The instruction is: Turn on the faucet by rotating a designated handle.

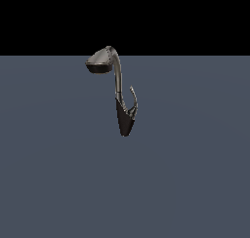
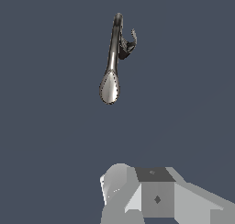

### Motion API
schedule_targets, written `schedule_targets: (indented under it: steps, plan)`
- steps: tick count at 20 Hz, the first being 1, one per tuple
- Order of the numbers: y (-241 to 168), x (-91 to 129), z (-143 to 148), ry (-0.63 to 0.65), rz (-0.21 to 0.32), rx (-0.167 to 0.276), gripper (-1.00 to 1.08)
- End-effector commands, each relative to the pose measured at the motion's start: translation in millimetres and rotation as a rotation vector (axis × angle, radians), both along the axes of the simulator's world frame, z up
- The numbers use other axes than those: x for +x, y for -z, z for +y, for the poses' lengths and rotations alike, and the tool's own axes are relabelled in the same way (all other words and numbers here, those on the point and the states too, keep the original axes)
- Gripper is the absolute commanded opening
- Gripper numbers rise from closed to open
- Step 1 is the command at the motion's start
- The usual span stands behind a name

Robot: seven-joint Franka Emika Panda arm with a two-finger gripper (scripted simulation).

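Hovering well apart from the faucet [image 1: 117, 88], the fingers [image 2: 137, 191], their state unreadable, risked nudging its neck instead of the handle [image 1: 133, 101].

The faucet [image 1: 118, 93] stands alone on the bench [image 1: 195, 173], a little toward the exterior view's left of centre. Its neck rises from the base, and the head [image 1: 100, 61] juts out at the top toward the exterior view's left. The handle [image 1: 133, 99] branches off the base on the opposite side, toward the exterior view's right, just beside the neck. From the wrist view, the faucet sits well apart from the pincer [image 2: 137, 193], handle [image 2: 132, 40] beside the neck.
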State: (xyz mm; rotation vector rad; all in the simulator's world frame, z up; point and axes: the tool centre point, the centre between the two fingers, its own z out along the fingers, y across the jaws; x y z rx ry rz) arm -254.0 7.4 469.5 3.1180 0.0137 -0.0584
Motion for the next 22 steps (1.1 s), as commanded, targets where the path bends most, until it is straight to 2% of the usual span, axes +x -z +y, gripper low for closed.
schedule_targets:
  steps: [1, 8, 16, 22]
  plan:
    - [0.0, 0.0, 0.0, 0.0, 0.0, 0.0, -1.0]
    - [3.9, 7.7, -9.3, 0.037, -0.004, 0.034, -1.0]
    - [5.4, 11.1, -9.6, 0.05, -0.001, 0.045, -1.0]
    - [11.6, 26.3, -5.2, 0.107, 0.015, 0.086, -1.0]
